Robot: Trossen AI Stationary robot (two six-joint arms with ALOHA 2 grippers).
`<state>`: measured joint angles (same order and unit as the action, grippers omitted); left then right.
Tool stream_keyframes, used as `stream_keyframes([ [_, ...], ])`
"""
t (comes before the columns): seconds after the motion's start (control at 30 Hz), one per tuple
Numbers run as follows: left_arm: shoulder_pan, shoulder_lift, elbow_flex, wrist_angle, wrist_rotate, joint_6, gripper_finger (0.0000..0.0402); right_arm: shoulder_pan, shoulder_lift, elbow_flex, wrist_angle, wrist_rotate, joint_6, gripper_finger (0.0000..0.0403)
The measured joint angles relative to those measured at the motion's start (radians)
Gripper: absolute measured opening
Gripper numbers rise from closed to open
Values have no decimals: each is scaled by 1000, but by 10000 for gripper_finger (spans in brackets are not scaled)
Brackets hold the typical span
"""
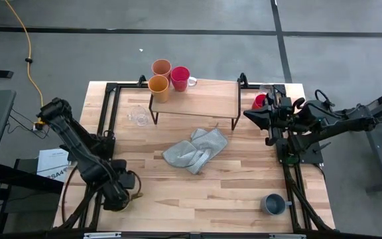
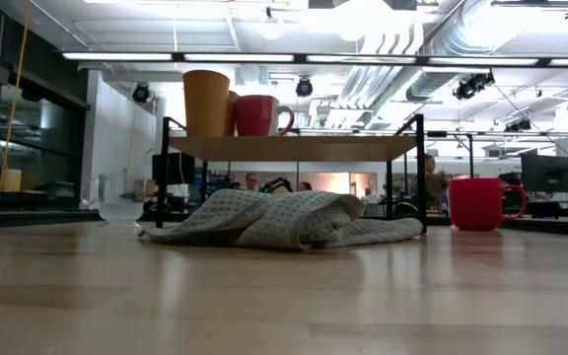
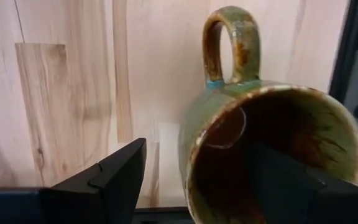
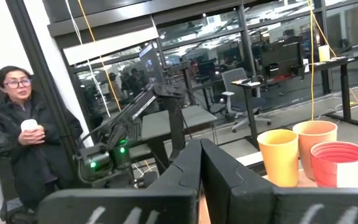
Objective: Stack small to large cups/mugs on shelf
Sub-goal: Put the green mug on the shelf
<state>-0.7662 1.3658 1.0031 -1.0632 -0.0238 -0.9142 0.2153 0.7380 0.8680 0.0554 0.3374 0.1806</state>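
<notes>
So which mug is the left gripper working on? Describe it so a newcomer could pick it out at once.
Start at the tabletop's near-left corner in the high view, where the left gripper sits low. Its wrist view shows a brown mug with greenish glaze and a loop handle, one finger outside the wall, the other inside the mouth. No other vessel in view is brown-green.

My two arms are dark, jointed metal; my left gripper (image 3: 185, 180) has flat, black, angular fingers, and my right gripper (image 4: 201, 180) matches it.
</notes>
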Motion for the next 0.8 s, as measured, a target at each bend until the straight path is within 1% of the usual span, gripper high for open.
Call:
stream_keyframes([
  [0.13,0,49,0,16,3,-11,239,0,0,0,-1,0,2,0],
  [0.33,0,94,0,18,5,-11,192,0,0,0,-1,-1,2,0],
  [0.53,0,94,0,15,6,-10,138,0,0,0,-1,-4,2,0],
  [0.8,0,93,0,13,34,-7,70,0,0,0,-1,-4,2,0],
])
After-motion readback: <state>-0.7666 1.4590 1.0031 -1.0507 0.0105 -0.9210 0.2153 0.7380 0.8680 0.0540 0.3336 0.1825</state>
